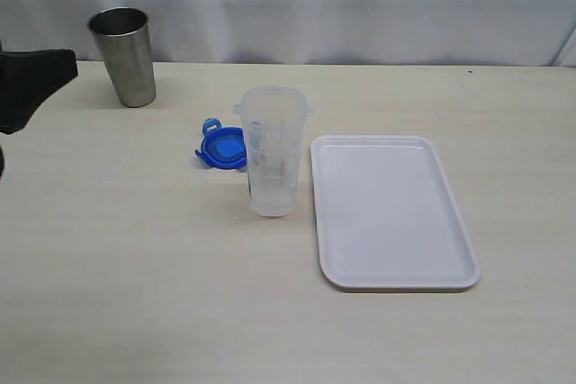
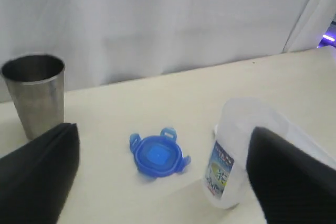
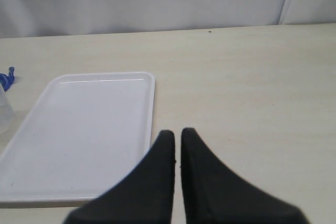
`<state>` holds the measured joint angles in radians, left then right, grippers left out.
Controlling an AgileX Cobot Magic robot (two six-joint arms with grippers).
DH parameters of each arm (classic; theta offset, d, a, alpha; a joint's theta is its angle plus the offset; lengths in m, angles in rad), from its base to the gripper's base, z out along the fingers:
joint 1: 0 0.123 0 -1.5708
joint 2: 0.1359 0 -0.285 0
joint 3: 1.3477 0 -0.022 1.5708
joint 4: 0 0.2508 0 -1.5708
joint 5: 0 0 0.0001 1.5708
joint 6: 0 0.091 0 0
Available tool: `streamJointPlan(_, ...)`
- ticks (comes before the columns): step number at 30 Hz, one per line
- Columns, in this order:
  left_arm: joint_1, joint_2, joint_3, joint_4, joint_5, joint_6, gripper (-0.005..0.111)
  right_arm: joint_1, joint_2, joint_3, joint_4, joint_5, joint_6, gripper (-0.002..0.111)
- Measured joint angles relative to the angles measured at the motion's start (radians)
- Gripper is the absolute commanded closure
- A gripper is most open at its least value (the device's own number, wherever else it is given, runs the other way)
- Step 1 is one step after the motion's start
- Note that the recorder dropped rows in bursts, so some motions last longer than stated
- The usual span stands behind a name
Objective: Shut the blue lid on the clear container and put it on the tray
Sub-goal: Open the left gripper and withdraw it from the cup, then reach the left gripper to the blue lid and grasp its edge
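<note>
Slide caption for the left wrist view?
Open left gripper frames the blue lid lying on the table between steel cup and clear container.

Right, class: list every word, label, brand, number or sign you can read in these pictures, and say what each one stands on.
Label on the clear container: printed lettering under a blue band, too blurred to read.
Blue lid: no text can be made out.
Steel cup and tray: no markings visible.
Nothing can be quoted from any view.
</note>
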<state>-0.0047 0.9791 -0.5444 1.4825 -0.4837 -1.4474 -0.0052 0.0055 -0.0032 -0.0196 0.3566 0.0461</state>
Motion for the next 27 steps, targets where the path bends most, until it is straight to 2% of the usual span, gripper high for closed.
streamJointPlan(3,-0.051,0.101,-0.028,0.025,0.080,-0.028,0.059,0.000,0.000,0.000,0.000,0.000,0.000,0.104)
streamJointPlan(8,-0.112,0.269,-0.105,0.120,0.148,-0.043,0.076,0.000,0.000,0.000,0.000,0.000,0.000,0.104)
streamJointPlan(11,-0.153,0.369,-0.166,0.208,0.148,-0.061,0.077,0.000,0.000,0.000,0.000,0.000,0.000,0.104)
streamJointPlan(15,-0.195,0.509,-0.249,0.251,0.169,-0.110,0.077,0.000,0.000,0.000,0.000,0.000,0.000,0.104)
streamJointPlan(19,-0.198,0.640,-0.316,0.260,0.196,-0.140,0.077,0.000,0.000,0.000,0.000,0.000,0.000,0.104)
streamJointPlan(21,-0.199,0.718,-0.342,0.189,0.214,-0.152,0.077,0.000,0.000,0.000,0.000,0.000,0.000,0.104)
streamJointPlan(24,-0.204,0.813,-0.346,-0.083,0.241,-0.158,0.077,0.000,0.000,0.000,0.000,0.000,0.000,0.104)
streamJointPlan(25,-0.204,0.829,-0.346,-0.123,0.226,-0.160,0.077,0.000,0.000,0.000,0.000,0.000,0.000,0.104)
streamJointPlan(27,-0.204,0.874,-0.346,-0.207,0.111,-0.165,0.077,0.000,0.000,0.000,0.000,0.000,0.000,0.104)
